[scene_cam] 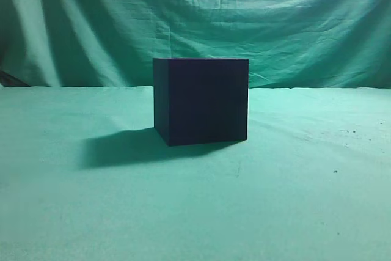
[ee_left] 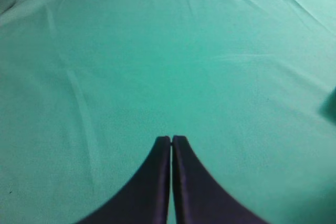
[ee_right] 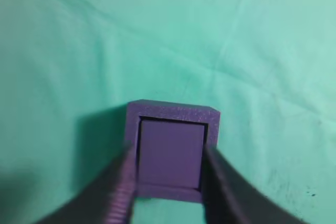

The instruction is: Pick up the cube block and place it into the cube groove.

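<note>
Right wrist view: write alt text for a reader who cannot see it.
Seen from above, the cube block sits inside the cube groove, a thin dark gap around it. The right gripper hangs over the box, its fingers spread to either side, on green cloth.

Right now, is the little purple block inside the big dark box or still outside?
Inside. In the right wrist view the cube block sits within the cube groove, its rim framing it, with the right gripper open around it.
</note>
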